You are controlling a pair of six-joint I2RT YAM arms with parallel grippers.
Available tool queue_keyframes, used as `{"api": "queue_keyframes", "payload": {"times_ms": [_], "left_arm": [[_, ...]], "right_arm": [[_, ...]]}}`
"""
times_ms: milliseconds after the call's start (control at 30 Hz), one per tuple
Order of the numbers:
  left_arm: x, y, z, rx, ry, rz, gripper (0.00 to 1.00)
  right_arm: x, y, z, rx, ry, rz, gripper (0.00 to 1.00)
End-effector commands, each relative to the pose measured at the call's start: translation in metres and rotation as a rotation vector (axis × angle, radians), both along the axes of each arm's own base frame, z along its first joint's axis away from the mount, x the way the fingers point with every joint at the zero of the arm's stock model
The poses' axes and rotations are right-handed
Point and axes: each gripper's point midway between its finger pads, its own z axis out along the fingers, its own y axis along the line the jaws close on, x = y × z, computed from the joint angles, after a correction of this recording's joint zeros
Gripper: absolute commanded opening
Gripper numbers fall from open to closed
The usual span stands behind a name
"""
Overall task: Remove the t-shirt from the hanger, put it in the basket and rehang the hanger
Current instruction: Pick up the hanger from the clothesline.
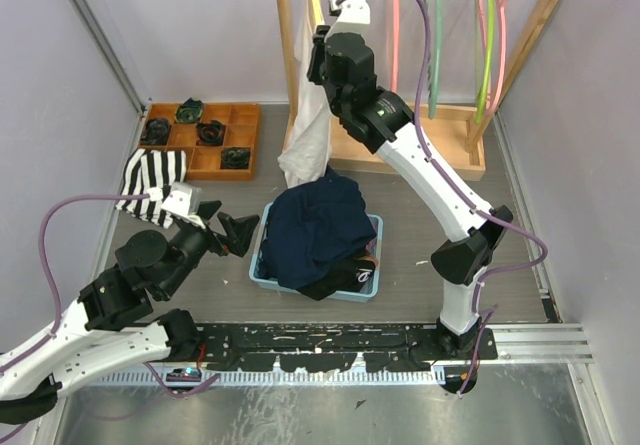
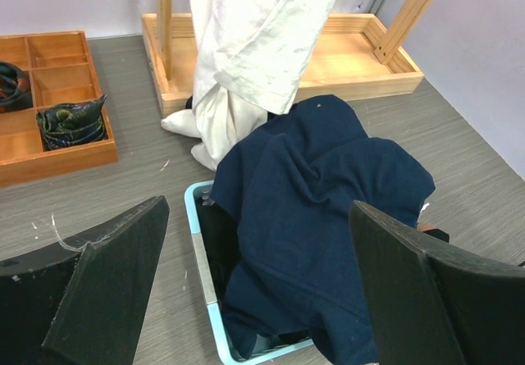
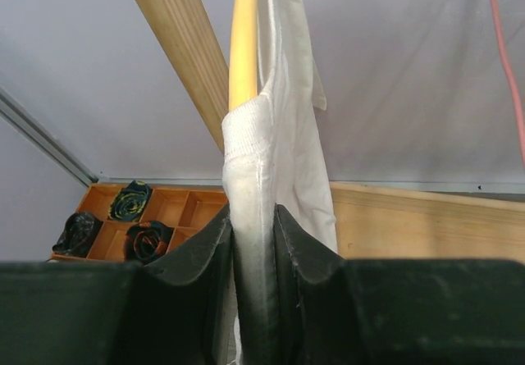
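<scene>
**Item: t-shirt (image 3: 287,119), white.** Hangs on the yellow hanger (image 3: 244,37) at the left end of the wooden rack (image 1: 420,135). It sits close to the rack's left post, and its lower end is bunched on the surface (image 1: 420,235) just in front of the rack's base.

**Right pincer (image 3: 250,217).** Raised to the top of the rack's left end. It pinches a fold of the t-shirt just below the hanger's rim, with cloth filling the gap between the fingers.

**Left pincer (image 1: 225,227).** Raised and well in front of the rack, spread wide and holding nothing. It faces the basket (image 1: 268,265).

**Other contents.**
- The basket is in front of the rack's base, with a navy garment (image 1: 320,225) heaped over it.
- A compartment tray (image 1: 200,140) lies left of the rack.
- Spare hangers (image 1: 432,35) hang along the rack's rail to the right, well apart from the t-shirt.

**Hazards, as judged.**
- The pinch takes only a narrow fold, so the cloth may slip out under a pull.
- The fold lies against the hanger, so a pull could lift the hanger off the rail with the t-shirt.
- The neck opening may catch on the hanger's shoulder.
- The trailing lower end may drag on the navy garment.

**Clearances.**
- The rack's left post stands just beside the hanger, so there is little room to move that way.
- The rail above limits any lift.
- The open room is forward of the rack, above the basket.
</scene>
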Motion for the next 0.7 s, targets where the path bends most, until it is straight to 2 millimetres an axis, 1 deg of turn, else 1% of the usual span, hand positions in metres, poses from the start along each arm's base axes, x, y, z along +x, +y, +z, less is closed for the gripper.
{"api": "queue_keyframes", "payload": {"times_ms": [0, 200, 367, 533, 667], "left_arm": [[0.001, -0.004, 0.005, -0.022, -0.022, -0.007, 0.98], [0.001, -0.002, 0.005, -0.024, -0.023, -0.004, 0.98], [0.001, -0.002, 0.007, -0.029, -0.026, -0.004, 0.98], [0.002, -0.004, 0.008, -0.031, -0.028, -0.007, 0.98], [0.003, -0.006, 0.009, -0.03, -0.031, -0.009, 0.98]], "right_arm": [[0.003, -0.013, 0.032, 0.041, -0.067, -0.008, 0.28], [0.01, -0.015, 0.034, 0.036, -0.072, -0.008, 0.27], [0.008, -0.017, 0.037, 0.029, -0.082, -0.005, 0.1], [0.0, -0.023, 0.051, 0.033, -0.12, -0.001, 0.02], [-0.009, -0.032, 0.067, 0.029, -0.164, -0.001, 0.01]]}}
